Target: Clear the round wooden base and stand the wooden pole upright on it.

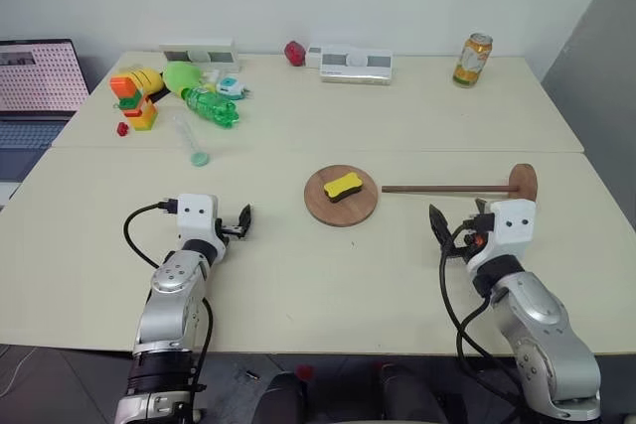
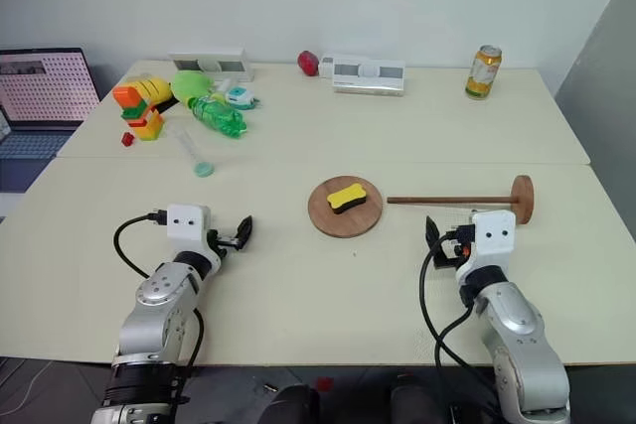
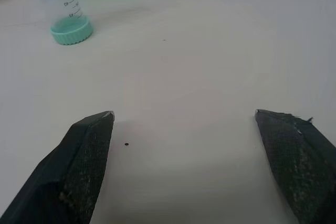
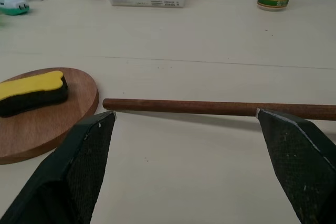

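Note:
The round wooden base (image 1: pixel 326 210) lies flat at the table's middle, and a yellow-and-black sponge (image 1: pixel 346 186) rests on it. To its right the wooden pole (image 1: pixel 447 187) lies on its side, its end disc (image 1: pixel 524 182) on edge at the far right. My right gripper (image 1: pixel 457 217) hovers open just in front of the pole's shaft; the right wrist view shows the pole (image 4: pixel 210 107) running across beyond the fingertips and the base (image 4: pixel 52 124) off to one side. My left gripper (image 1: pixel 243 220) stands open over bare table left of the base, holding nothing.
At the back left are a green bottle (image 1: pixel 204 101), colourful toy blocks (image 1: pixel 134 96), a clear tube with a teal cap (image 1: pixel 189 141) and a laptop (image 1: pixel 40 86). A white device (image 1: pixel 356 63), a red object (image 1: pixel 294 52) and a drink can (image 1: pixel 473 60) line the far edge.

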`<state>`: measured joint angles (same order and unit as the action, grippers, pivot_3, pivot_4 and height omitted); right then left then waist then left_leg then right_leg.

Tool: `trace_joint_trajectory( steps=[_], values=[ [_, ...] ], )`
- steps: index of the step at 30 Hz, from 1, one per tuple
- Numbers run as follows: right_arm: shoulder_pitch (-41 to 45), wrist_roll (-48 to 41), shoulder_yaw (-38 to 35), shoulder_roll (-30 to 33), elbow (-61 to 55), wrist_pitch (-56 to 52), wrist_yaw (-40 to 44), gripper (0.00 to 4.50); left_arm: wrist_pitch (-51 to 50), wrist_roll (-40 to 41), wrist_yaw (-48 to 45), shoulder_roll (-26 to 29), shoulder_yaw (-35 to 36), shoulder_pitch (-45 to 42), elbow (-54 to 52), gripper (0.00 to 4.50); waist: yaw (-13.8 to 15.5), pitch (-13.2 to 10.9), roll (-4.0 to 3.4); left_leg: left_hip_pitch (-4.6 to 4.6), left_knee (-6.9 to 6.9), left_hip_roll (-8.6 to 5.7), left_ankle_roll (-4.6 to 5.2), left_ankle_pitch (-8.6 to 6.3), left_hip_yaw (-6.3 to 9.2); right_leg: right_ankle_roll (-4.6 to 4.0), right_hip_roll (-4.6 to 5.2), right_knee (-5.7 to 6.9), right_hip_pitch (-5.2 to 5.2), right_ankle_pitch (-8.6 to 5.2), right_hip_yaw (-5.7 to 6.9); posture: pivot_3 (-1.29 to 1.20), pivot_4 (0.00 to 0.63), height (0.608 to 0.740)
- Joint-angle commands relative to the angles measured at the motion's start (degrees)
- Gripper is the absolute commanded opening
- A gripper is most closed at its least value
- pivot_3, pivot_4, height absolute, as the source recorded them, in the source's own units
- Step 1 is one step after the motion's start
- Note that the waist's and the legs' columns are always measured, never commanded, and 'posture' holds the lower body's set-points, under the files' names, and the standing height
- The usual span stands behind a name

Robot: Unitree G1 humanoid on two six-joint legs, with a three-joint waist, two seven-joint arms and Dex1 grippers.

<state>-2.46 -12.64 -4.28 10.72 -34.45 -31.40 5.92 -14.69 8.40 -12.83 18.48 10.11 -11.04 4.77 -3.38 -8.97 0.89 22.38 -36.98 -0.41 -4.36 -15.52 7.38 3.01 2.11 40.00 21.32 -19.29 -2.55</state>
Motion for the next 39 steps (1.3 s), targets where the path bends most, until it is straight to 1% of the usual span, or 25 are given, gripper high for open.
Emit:
trace_joint_trajectory(
  steps=[1,2,5,7,9,13,16,20,24,29,33,35,37,39],
  values=[
    [1.34,-1.53,-1.01,-1.06,-1.24,1.69,0.16,4.50,0.17,0.44,-1.14,0.21,-0.34,-0.44,-2.19,4.48,0.02,0.00,0.00,0.00,0.00,0.00,0.00,0.00,0.00,0.00,0.00,0.00,0.00,0.00,0.00,0.00,0.150,0.740],
    [1.19,-1.57,-1.21,-1.05,-1.01,1.77,0.37,4.50,-0.25,0.41,-2.19,0.90,-0.75,-0.69,-2.20,4.48,0.03,0.00,0.00,0.00,0.00,0.00,0.00,0.00,0.00,0.00,0.00,0.00,0.00,0.00,0.00,0.00,0.150,0.740],
    [0.91,-1.80,-0.74,-0.32,-1.77,1.00,1.47,4.50,-2.67,4.75,-9.65,3.70,-0.68,-1.78,-3.53,4.48,0.19,0.00,0.00,0.01,0.00,0.00,0.00,0.00,0.01,0.00,0.00,-0.01,-0.02,0.00,0.03,0.00,0.150,0.740],
    [0.99,-2.57,-0.15,1.09,-2.56,0.56,3.42,4.50,-3.57,8.11,-18.56,7.31,-1.88,-3.86,-4.49,4.48,0.13,-0.02,-0.01,0.02,0.00,0.00,-0.01,0.01,0.00,0.00,0.00,-0.01,0.00,0.00,0.02,0.00,0.150,0.740],
    [0.43,-3.26,0.13,1.98,-2.93,0.75,4.92,4.50,-4.93,10.45,-24.42,9.66,-2.93,-5.47,-5.25,4.48,0.16,-0.02,-0.01,0.01,0.00,0.00,-0.01,0.01,0.01,0.00,-0.01,-0.01,0.00,0.00,0.03,0.00,0.150,0.740],
    [-0.95,-6.92,1.29,3.83,-4.44,1.98,10.50,4.50,-7.38,12.53,-37.27,14.20,-8.63,-12.09,-4.07,4.48,0.21,-0.03,-0.02,0.03,0.00,-0.01,-0.01,0.00,0.03,0.00,-0.01,-0.06,-0.06,0.00,0.09,0.00,0.150,0.740],
    [0.07,-9.36,2.63,6.25,-6.41,1.55,14.79,4.50,-5.19,10.24,-44.99,14.65,-14.14,-18.80,1.25,4.48,0.12,-0.06,-0.04,0.05,-0.01,-0.03,0.00,0.00,0.00,0.00,-0.01,-0.08,-0.03,0.00,0.08,0.00,0.150,0.740],
    [1.39,-10.13,2.82,8.76,-6.49,0.63,16.40,4.50,4.53,4.85,-45.67,9.51,-17.59,-27.95,17.54,4.48,0.17,-0.06,-0.02,-0.02,-0.03,-0.04,0.00,0.00,0.02,0.00,-0.04,-0.06,-0.13,0.00,0.12,0.00,0.150,0.740],
    [2.41,-12.02,3.20,9.23,-8.17,-1.27,16.21,4.50,9.80,2.27,-46.90,5.52,-18.89,-33.70,28.98,4.48,-0.43,-0.07,-0.01,0.01,-0.01,-0.02,0.00,0.00,0.01,0.00,-0.06,-0.07,-0.06,0.00,0.07,0.00,0.150,0.740],
    [0.96,-13.32,5.03,10.12,-11.63,-3.37,16.14,4.50,14.43,-0.43,-46.90,1.46,-19.59,-37.47,38.44,4.48,-0.20,-0.07,0.00,0.21,-0.07,-0.05,-0.01,0.01,0.09,0.00,-0.05,-0.07,0.04,0.00,0.16,0.00,0.150,0.740],
    [-0.08,-13.46,5.08,9.89,-12.57,-3.59,14.99,4.50,17.39,-2.09,-46.44,0.25,-18.98,-39.24,43.37,4.48,-0.27,-0.07,0.00,0.20,-0.08,-0.05,0.00,0.00,0.10,0.00,-0.05,-0.07,0.03,0.00,0.16,0.00,0.150,0.740],
    [-0.84,-12.37,5.39,10.11,-12.31,-2.62,14.73,4.50,17.84,-2.32,-47.14,-0.07,-18.53,-39.81,45.58,4.10,-0.29,-0.07,0.00,0.19,-0.09,-0.05,0.00,0.00,0.10,0.00,-0.05,-0.05,0.04,0.00,0.15,0.00,0.150,0.740],
    [-1.05,-12.00,5.42,9.92,-12.06,-2.08,14.32,4.50,18.15,-2.66,-47.75,-0.11,-18.51,-40.00,46.63,3.83,-0.29,-0.08,0.00,0.19,-0.08,-0.05,0.00,0.00,0.11,0.00,-0.06,-0.05,0.04,0.00,0.16,0.00,0.150,0.740],
    [-0.88,-12.15,5.41,9.57,-12.00,-2.01,14.00,4.50,18.41,-3.06,-47.61,-0.09,-18.48,-40.15,47.23,3.35,-0.28,-0.07,0.00,0.19,-0.09,-0.05,0.00,0.00,0.11,0.00,-0.05,-0.05,0.04,0.00,0.16,0.00,0.150,0.740]
  ],
)
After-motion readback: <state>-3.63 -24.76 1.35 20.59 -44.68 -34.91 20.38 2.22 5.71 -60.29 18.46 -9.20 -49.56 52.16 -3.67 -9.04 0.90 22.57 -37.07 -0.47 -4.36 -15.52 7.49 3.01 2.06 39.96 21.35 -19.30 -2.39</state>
